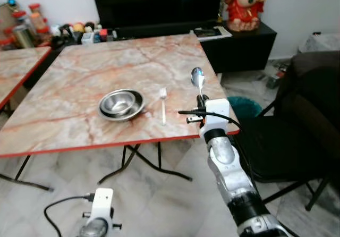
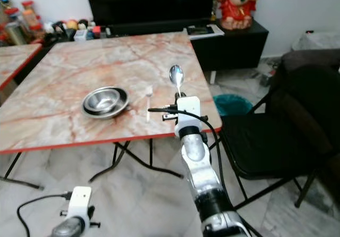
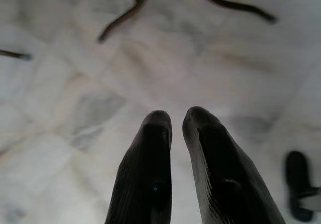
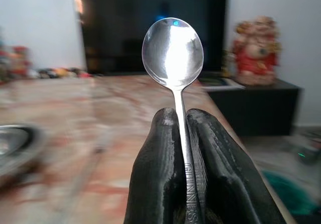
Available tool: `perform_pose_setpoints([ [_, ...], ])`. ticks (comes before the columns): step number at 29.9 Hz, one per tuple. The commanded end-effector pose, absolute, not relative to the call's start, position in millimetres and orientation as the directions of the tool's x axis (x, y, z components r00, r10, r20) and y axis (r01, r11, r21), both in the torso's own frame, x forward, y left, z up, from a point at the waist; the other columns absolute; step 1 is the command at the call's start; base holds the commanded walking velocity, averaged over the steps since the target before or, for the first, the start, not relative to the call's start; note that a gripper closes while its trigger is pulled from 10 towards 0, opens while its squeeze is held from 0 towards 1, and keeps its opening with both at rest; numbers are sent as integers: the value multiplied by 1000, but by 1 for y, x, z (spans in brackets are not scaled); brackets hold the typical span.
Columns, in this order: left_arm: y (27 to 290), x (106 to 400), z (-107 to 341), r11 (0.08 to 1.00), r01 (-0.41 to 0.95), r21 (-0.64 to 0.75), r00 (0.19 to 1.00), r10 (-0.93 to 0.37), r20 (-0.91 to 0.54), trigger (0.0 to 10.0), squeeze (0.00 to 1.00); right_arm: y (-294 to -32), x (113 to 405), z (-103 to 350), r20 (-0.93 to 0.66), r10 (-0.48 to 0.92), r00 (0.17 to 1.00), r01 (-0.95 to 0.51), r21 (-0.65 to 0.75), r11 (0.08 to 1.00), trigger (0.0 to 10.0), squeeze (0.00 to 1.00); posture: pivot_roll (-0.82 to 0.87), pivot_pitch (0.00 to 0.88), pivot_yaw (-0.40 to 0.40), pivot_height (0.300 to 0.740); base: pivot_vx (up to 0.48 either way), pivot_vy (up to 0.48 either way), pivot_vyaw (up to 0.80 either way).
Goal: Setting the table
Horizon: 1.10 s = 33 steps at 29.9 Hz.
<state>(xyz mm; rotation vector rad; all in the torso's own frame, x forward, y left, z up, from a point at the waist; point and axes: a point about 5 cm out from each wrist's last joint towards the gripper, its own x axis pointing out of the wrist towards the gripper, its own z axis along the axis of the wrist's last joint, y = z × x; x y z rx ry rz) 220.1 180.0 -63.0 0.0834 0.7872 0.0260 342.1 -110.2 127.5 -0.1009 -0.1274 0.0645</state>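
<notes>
Nearest, at about 7 o'clock in the left eye view, the left gripper hangs low over the pale marble floor, its two black fingers drawn together with only a thin slit between the tips and nothing held. The crossed black table legs stand on that floor just beyond it. At about 5 o'clock the silver right arm rises to the near right edge of the table, and the right gripper is clamped on the handle of a spoon, which points forward, roughly level, with its bowl at the far end, held above the table's near right corner. The wrist view shows both finger pads pressed against the handle from either side. On the marble-patterned, red-edged top, at 9 o'clock from the spoon, a fork lies with its tines pointing away from the robot. Just beside the fork, again at 9 o'clock, sits a steel bowl, close to it but apart. A black chair stands at 3 o'clock from the table. Farther off, at 12 o'clock, a dark TV sits on a low black cabinet, with a red figurine at about 1 o'clock and a cluster of jars at 10 o'clock.
</notes>
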Motion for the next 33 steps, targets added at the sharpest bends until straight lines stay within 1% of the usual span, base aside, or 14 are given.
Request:
perform_pose_setpoints([
  [1, 193, 222, -60, 994, -18, 110, 709, 90, -699, 10000, 0, -96, 343, 135, 143, 105, 984, -92, -96, 991, 10000, 0, -60, 0, 45, 740, 345, 0, 0],
  [33, 193, 220, -61, 994, -25, 106, 706, 93, -702, 10000, 0, -95, 339, 120, 85, 106, 991, -97, -104, 990, 10000, 0, -58, 0, 46, 740, 342, 0, 0],
])
